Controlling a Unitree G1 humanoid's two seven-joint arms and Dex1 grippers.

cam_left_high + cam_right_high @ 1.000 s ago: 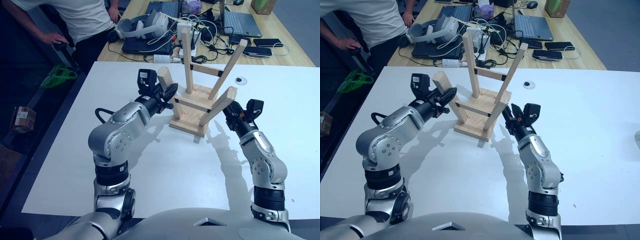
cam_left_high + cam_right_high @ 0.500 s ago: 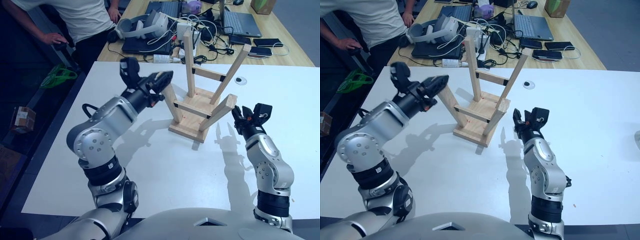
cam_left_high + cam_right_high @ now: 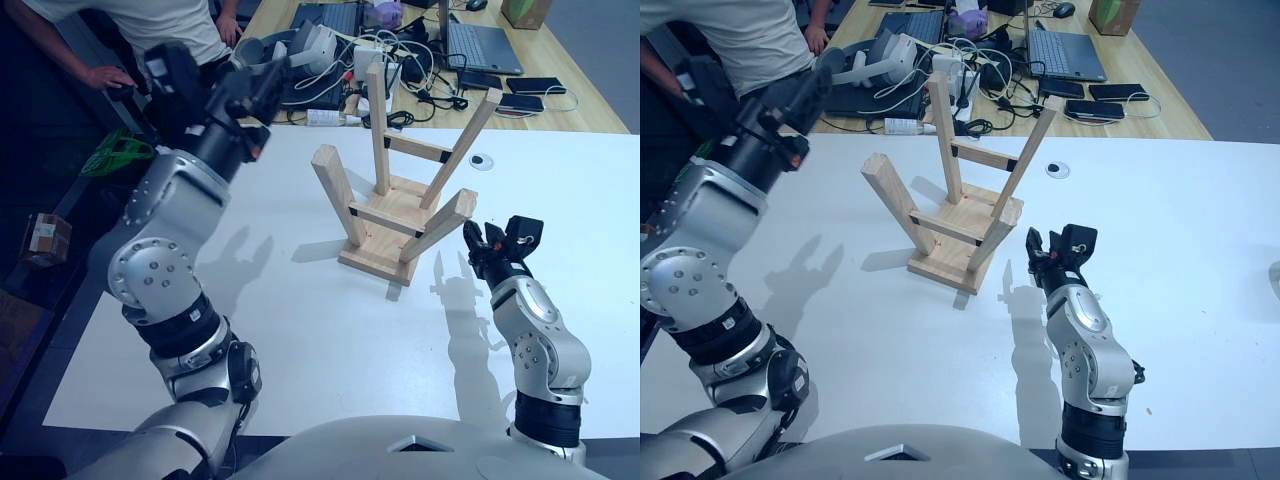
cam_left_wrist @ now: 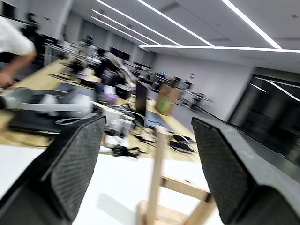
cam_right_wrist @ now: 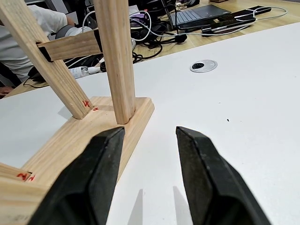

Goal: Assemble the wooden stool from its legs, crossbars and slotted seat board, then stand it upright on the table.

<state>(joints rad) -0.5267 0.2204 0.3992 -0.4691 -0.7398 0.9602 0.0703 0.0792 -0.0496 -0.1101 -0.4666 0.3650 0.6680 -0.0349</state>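
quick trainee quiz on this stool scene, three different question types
1. True or false: the stool stands upright on its legs.
2. Which gripper is nearer the stool? A left, B right.
3. Fill in: the left gripper, up high, has its jaws ___.
Key: 1 false, it is upside down, seat board on the table. 2 B, the right gripper. 3 open.
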